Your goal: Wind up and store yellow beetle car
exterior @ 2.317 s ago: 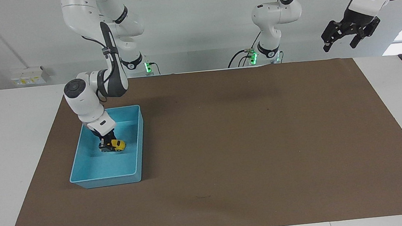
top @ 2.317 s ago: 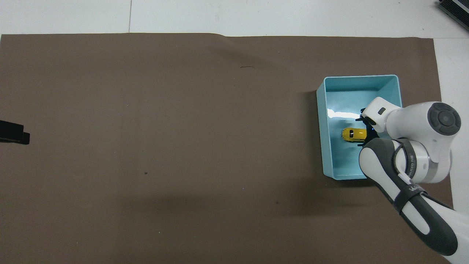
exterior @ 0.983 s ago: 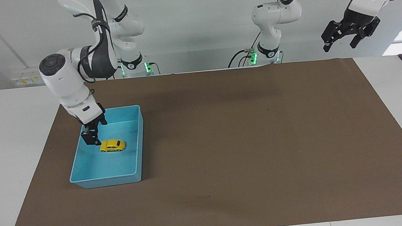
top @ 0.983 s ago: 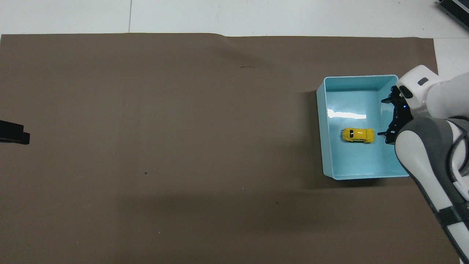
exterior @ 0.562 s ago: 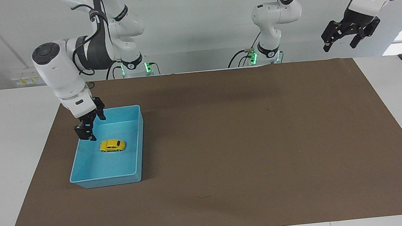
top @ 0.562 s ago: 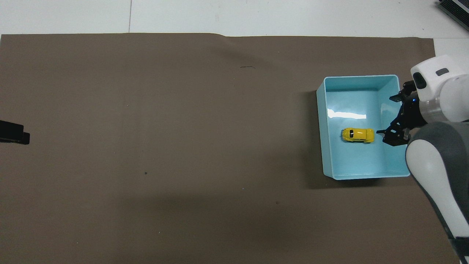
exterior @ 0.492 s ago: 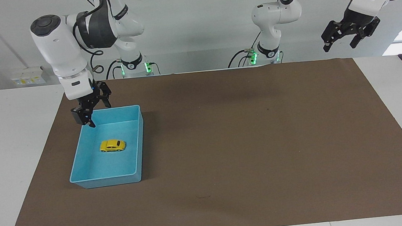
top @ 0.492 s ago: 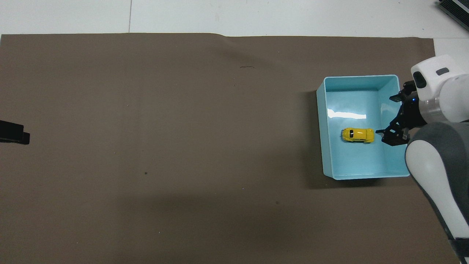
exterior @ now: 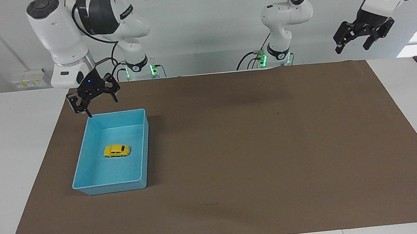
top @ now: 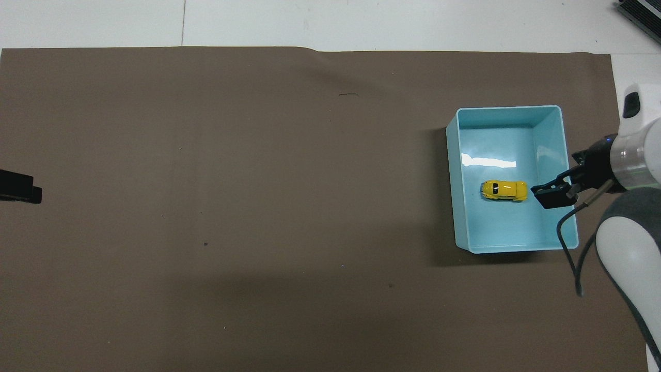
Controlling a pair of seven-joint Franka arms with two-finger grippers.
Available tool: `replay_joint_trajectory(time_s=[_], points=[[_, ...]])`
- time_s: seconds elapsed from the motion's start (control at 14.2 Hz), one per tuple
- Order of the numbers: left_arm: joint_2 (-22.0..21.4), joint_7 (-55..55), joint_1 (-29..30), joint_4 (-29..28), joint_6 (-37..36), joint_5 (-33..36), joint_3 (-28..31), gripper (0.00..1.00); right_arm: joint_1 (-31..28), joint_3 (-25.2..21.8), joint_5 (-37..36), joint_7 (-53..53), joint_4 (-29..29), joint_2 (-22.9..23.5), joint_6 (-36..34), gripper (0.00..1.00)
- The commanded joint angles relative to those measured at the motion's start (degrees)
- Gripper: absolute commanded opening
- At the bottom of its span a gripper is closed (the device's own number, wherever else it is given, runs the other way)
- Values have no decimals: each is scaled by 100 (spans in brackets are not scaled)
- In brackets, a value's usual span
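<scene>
The yellow beetle car (exterior: 117,150) stands on its wheels on the floor of the light blue bin (exterior: 110,188), free of any gripper. It also shows in the overhead view (top: 504,190) in the middle of the bin (top: 454,175). My right gripper (exterior: 95,103) is open and empty, raised over the bin's rim toward the right arm's end of the table; in the overhead view this gripper (top: 556,195) covers that rim. My left gripper (exterior: 362,37) waits open and empty, high over the left arm's end of the table; only its tip (top: 20,187) shows in the overhead view.
A brown mat (exterior: 257,146) covers most of the white table (exterior: 9,151). The bin stands on the mat toward the right arm's end.
My right gripper has let go of the car in the bin, opened, and risen almost straight up. The car and bin stay still. The left arm has not moved.
</scene>
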Motion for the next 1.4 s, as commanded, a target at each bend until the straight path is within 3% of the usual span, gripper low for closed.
replay_joint_trajectory(time_s=[0.0,0.42,0.98,1.33], points=[[-57,35,71,16,-98,-62,-17,100,-27,16,112,731,-15,-122,-159,100],[-57,35,71,16,-98,-62,-17,100,-27,165,112,3200,275,-166,-362,100],[-57,35,71,16,-98,-62,-17,100,-114,68,454,4080,530,-219,-608,100],[-57,35,71,16,-98,-62,-17,100,-36,24,367,4081,618,-236,-818,100]])
